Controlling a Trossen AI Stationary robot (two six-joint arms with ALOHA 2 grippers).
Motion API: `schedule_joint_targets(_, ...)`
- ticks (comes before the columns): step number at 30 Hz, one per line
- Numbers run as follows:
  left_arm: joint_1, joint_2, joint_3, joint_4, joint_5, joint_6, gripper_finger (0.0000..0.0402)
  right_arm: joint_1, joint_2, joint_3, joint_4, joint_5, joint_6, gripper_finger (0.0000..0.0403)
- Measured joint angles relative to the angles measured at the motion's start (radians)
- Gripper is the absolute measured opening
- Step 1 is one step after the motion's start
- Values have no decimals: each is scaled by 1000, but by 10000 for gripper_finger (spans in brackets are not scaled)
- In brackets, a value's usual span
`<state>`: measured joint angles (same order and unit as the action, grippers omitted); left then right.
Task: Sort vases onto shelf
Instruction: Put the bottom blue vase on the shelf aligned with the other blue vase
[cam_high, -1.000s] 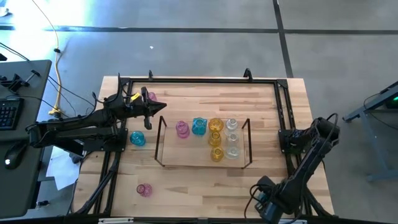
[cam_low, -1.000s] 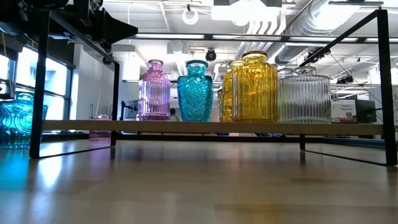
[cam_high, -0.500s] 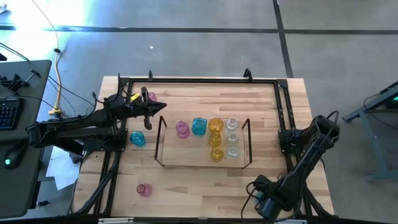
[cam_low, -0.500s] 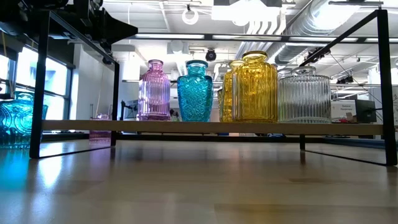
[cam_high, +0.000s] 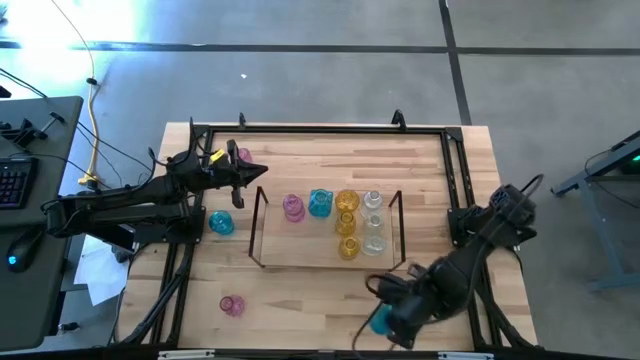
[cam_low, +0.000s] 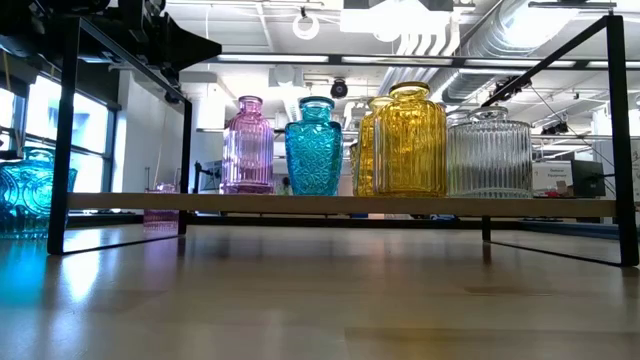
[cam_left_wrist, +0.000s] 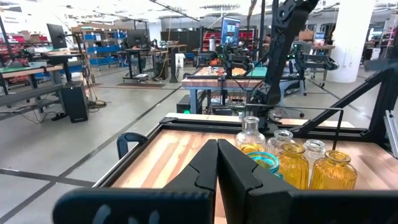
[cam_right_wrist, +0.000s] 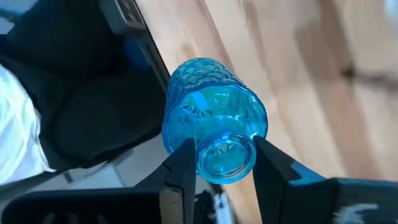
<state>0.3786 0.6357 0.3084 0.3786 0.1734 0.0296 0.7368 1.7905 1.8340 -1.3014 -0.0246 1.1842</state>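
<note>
While no brand, label or readable writing shows on any vase, their make is plain enough: the teal blue vase (cam_right_wrist: 214, 134) in the right wrist view is translucent, bulbous, pressed with a scale-like pattern, and narrows to a short round neck. The right gripper (cam_right_wrist: 224, 165) has its two fingers closed narrowly on that neck, one on each side. From above, the right gripper (cam_high: 385, 318) sits at about five o'clock on the table (cam_high: 330, 290), near the front edge, with a blue patch at its tip that is probably the same vase, though it is small there. A second ago this arm was folded farther toward the right front corner and already showed some blue; it has since swung inward toward the shelf (cam_high: 325, 262). On the shelf stand a pink vase (cam_high: 293, 207), a teal vase (cam_high: 320, 203), yellow vases (cam_high: 347, 205) and clear vases (cam_high: 373, 201). A teal vase (cam_high: 221, 223) rests at nine o'clock off the shelf, a pink one (cam_high: 232, 305) at seven o'clock. The left gripper (cam_high: 258, 171), unchanged at ten o'clock, is pinched shut on nothing.
</note>
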Motion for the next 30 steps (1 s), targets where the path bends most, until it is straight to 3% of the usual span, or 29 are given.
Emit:
schedule_joint_targets(11,0,0,0,0,0,0,0,-233,199,515,-266,50,-645,88)
schedule_joint_targets(16,0,0,0,5,0,0,0,-363,207,462,-233,-34,-868,88)
schedule_joint_targets(30,1,0,0,11,0,19,0,-548,228,470,-134,25,-1241,88)
